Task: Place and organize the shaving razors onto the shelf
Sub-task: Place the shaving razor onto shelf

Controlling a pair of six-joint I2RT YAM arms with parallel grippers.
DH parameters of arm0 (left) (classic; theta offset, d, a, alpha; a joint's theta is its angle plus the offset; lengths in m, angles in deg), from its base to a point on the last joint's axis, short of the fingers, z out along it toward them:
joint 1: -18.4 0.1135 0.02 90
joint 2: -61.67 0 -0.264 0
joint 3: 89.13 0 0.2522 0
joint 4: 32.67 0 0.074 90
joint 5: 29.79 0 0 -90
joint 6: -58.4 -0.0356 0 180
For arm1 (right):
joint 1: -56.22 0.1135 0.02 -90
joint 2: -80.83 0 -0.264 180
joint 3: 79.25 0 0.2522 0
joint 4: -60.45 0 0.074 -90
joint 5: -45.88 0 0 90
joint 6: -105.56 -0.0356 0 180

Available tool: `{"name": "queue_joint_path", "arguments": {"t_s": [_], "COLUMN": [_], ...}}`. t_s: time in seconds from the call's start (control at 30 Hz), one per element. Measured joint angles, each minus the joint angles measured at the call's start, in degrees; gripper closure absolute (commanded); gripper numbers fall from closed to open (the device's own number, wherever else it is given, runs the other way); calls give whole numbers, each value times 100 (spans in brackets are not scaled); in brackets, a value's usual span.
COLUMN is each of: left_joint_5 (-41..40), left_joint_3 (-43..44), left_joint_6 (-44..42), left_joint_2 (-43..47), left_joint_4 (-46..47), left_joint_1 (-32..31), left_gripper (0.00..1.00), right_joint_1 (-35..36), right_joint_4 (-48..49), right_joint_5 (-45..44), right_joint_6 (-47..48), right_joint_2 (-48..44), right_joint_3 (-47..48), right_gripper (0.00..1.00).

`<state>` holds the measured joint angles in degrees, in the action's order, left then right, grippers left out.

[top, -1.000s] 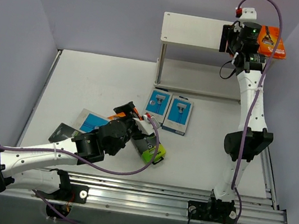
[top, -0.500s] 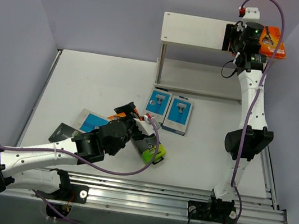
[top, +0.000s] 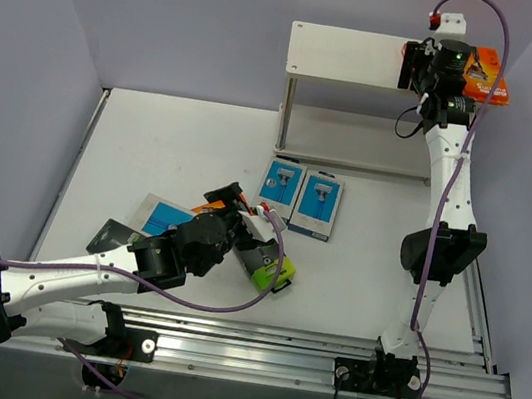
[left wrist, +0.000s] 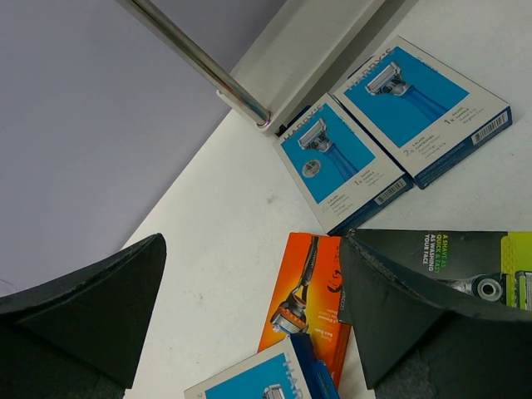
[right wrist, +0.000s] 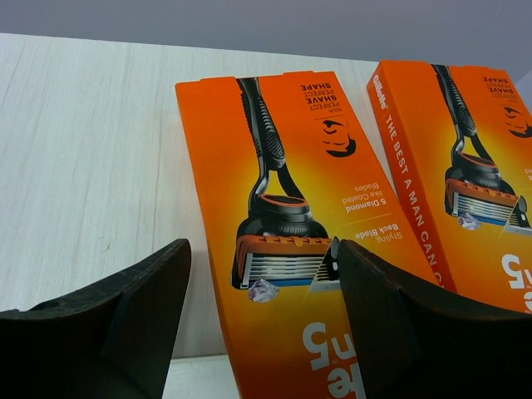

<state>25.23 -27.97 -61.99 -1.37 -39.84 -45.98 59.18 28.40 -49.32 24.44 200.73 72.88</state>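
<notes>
The shelf's top board (top: pixel 344 55) stands at the back; in the right wrist view (right wrist: pixel 91 166) two orange razor packs lie flat on it. My right gripper (right wrist: pixel 266 324) is open, its left finger by the left edge of the left orange pack (right wrist: pixel 283 216) and its right finger over that pack, with the second pack (right wrist: pixel 474 166) to its right; in the top view that gripper (top: pixel 436 73) is over the board's right end. My left gripper (left wrist: pixel 249 274) is open above a third orange pack (left wrist: pixel 307 299) on the table, beside a black and lime pack (left wrist: pixel 465 258) and a blue pack (left wrist: pixel 258 378).
Two blue packs (top: pixel 280 182) (top: pixel 317 205) lie side by side in front of the shelf's lower board (top: pixel 356 143). Another blue pack (top: pixel 162 216) and a black pack (top: pixel 113 236) lie left of my left arm. A metal shelf post (left wrist: pixel 199 66) stands close by.
My right gripper has shifted slightly to the right over the shelf's top board. The left arm and the packs on the table have not moved.
</notes>
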Motion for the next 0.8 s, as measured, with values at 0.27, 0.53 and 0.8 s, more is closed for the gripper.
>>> {"name": "queue_joint_path", "arguments": {"t_s": [0.27, 0.53, 0.8], "left_joint_5": [79, 105, 129], "left_joint_3": [0, 22, 35], "left_joint_6": [2, 15, 20], "left_joint_2": [-2, -31, -52], "left_joint_4": [-22, -63, -92], "left_joint_1": [15, 37, 44], "left_gripper": [6, 6, 6], "right_joint_1": [0, 2, 2], "right_joint_4": [107, 304, 570], "right_joint_5": [-109, -278, -481], "right_joint_6": [-116, -162, -175], "right_joint_2": [28, 101, 188], "right_joint_3": [-13, -17, -57], "right_gripper": [33, 28, 19]}}
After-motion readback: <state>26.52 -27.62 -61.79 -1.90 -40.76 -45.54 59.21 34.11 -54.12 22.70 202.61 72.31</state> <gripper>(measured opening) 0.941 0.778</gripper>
